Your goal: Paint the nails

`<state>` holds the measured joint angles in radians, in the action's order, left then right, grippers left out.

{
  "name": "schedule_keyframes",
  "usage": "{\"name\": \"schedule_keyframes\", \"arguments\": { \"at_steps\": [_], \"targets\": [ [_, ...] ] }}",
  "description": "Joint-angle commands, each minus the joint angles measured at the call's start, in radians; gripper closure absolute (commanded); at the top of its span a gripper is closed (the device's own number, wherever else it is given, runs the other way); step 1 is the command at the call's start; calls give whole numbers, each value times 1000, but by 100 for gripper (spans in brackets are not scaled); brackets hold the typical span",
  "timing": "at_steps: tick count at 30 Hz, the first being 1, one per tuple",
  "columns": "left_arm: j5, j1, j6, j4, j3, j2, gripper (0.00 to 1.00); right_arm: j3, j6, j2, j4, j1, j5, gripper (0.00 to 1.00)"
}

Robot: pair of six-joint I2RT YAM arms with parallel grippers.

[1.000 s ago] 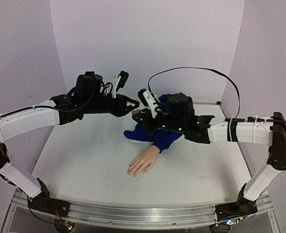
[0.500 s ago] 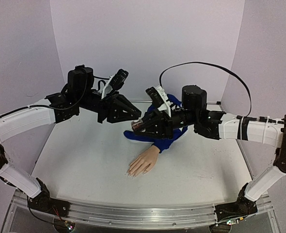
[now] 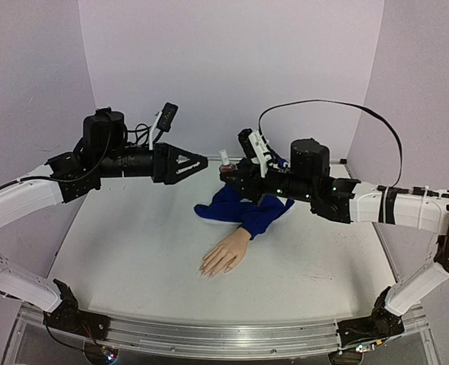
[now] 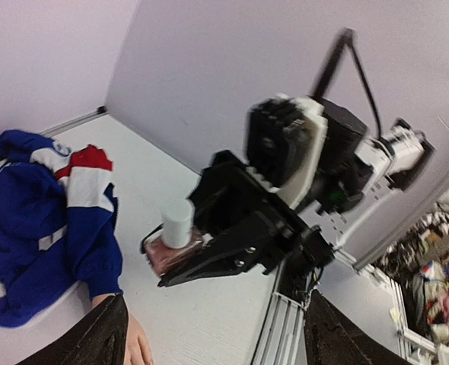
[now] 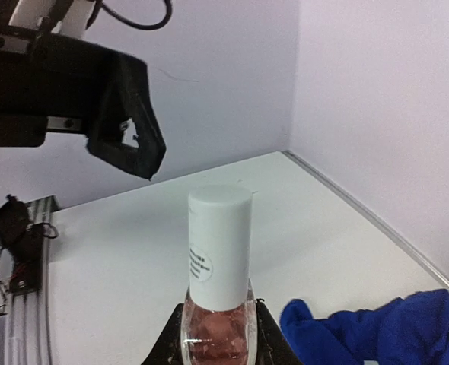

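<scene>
The beige mannequin hand [image 3: 226,255] lies palm down on the table, its nails [image 3: 209,270] pointing toward the near edge and its wrist in a blue sleeve [image 3: 243,207]. Above the sleeve, my right gripper [image 3: 226,169] is shut on a small pinkish polish bottle [image 5: 215,334] held upright with its white cap [image 5: 219,243] on. The left gripper [image 3: 196,163] hovers open a short way left of the bottle, touching nothing. In the left wrist view the bottle [image 4: 173,242] sits ahead of the spread fingers [image 4: 109,334], between the right gripper's dark fingers.
The blue sleeve with a red and white band [image 4: 84,179] is bunched at the back of the white table [image 3: 133,251]. Lilac walls close in the back and both sides. A metal rail [image 3: 209,338] runs along the near edge.
The left gripper has opened and drawn back to the left, away from the bottle's cap. The right gripper has raised the bottle a little and turned it upright, cap still on.
</scene>
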<state>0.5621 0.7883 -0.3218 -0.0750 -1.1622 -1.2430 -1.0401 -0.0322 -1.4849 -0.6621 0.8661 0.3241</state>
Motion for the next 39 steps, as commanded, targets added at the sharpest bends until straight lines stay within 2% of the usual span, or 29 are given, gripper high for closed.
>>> {"name": "schedule_keyframes", "arguments": {
  "at_steps": [1,4,7,11,15,23,29,34,36,37,39],
  "targets": [
    [-277,-4,-195,-25,-36,-37,23,-33,-47,-26,-48,56,-362,100],
    [-316,-3,-229,-24,-72,-80,29,-69,-63,-73,-35,90,-489,100],
    [-365,23,-193,-23,-119,-127,36,-133,-81,-130,-2,129,-585,100],
    [-455,59,-172,-23,-128,-149,44,-162,-86,-160,8,146,-606,100],
    [-482,71,-186,-25,-139,-176,56,-178,-92,-173,10,154,-602,100],
    [-476,84,-176,-22,-178,-221,67,-195,-103,-180,17,163,-602,100],
    [-462,95,-146,-22,-192,-239,85,-193,-101,-176,27,165,-579,100],
    [-326,96,-87,-17,-183,-245,100,-151,-110,-130,0,154,-436,100],
    [-210,93,-21,-14,-171,-236,100,-126,-90,-87,0,102,-217,100],
    [-117,88,19,-13,-167,-234,100,-111,-73,-62,0,69,-55,100],
    [179,68,104,-10,-158,-232,100,-82,-27,-25,-44,0,319,100]
  ]
}}
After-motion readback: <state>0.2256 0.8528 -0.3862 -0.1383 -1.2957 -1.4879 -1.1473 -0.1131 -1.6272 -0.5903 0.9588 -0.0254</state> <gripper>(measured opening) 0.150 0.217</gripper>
